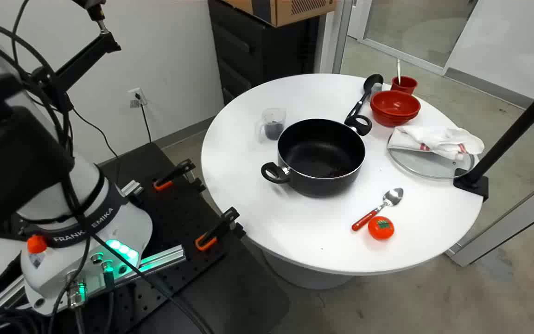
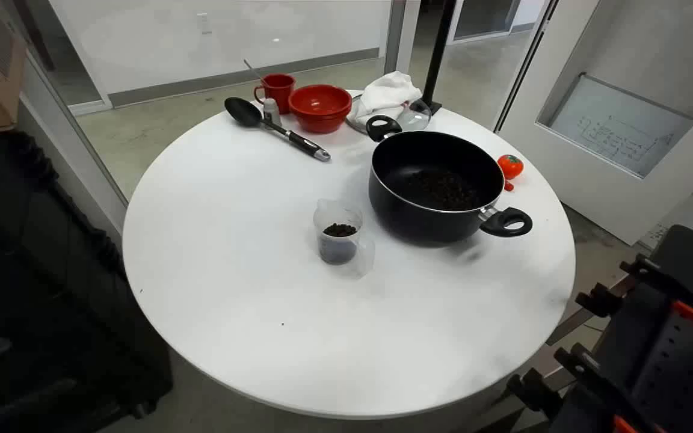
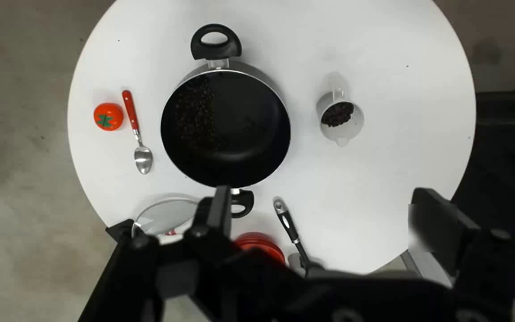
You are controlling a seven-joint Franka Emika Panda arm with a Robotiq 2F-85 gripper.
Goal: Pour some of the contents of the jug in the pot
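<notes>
The jug is a small translucent measuring jug with a handle and spout, part filled with dark beans. It stands upright on the table, beside the pot and apart from it, in both exterior views and the wrist view. The pot is wide, black and two-handled; it also shows in the wrist view. Dark beans lie on part of the pot's floor. My gripper is wide open and empty, high above the table in the wrist view. Its fingers are out of sight in both exterior views.
A black ladle, red bowls, a red mug and a small grey shaker stand near the edge. A glass lid lies under a white cloth. A red-handled spoon and tomato lie beyond the pot.
</notes>
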